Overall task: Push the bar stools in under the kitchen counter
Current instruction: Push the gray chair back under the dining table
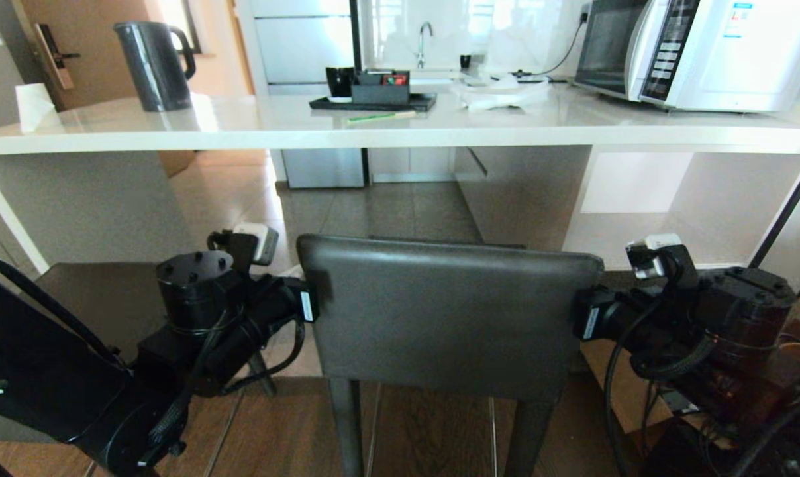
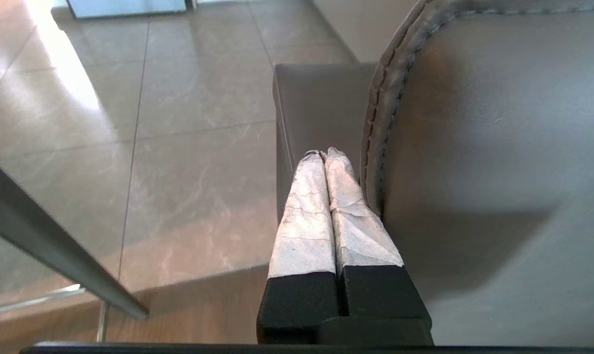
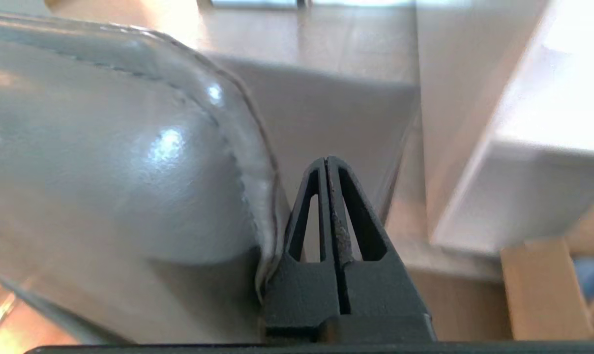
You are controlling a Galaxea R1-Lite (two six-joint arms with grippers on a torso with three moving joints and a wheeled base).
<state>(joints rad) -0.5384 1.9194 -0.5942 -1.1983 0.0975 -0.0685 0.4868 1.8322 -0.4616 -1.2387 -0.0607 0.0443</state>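
The left gripper (image 2: 325,153) is seen closed, its two white-wrapped fingers (image 2: 304,211) pressed together with nothing between them, laid flat along the left edge of a stool's (image 1: 440,311) backrest (image 2: 484,147). The right gripper (image 3: 326,160) is likewise closed and empty, its black fingers (image 3: 346,231) set against the backrest's right edge. The grey leather backrest is thus flanked by both grippers, one at each side. Beyond the grippers, the stool's seat (image 2: 316,98) is turned toward the counter (image 1: 400,132), whose white slab top lies ahead and above. A second stool (image 1: 102,298) is partly seen just outside the left gripper.
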